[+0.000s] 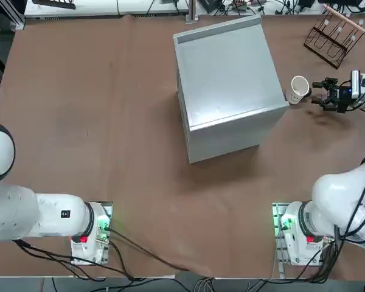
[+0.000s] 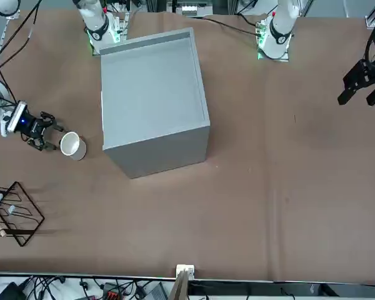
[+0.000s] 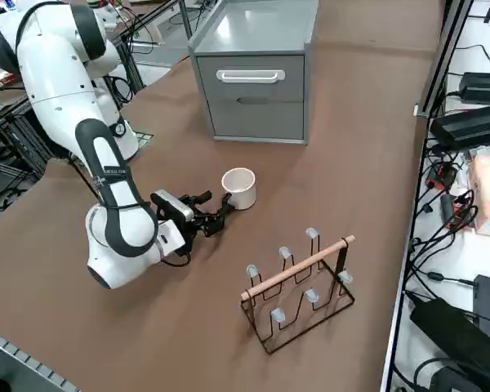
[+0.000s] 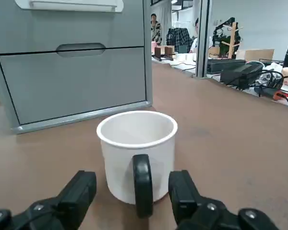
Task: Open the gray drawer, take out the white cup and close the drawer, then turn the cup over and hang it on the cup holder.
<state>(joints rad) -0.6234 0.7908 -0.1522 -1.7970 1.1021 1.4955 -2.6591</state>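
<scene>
Right gripper (image 1: 314,93): I have it wide, at the mug's 3 o'clock from overhead, black handle (image 4: 143,186) showing between the fingertips
White mug (image 3: 239,189): upright on the table (image 1: 134,182), at the cabinet's (image 1: 231,73) 3 o'clock
Gray drawers (image 3: 256,98): shut
Wire mug rack (image 1: 336,38): mug's 1 o'clock

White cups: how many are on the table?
1: the white cup stands between the gray drawer cabinet and the wire rack. Any inside the closed drawers would be hidden.

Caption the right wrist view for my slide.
Right gripper open before the black handle of the upright white cup, gray drawer shut behind.
</scene>
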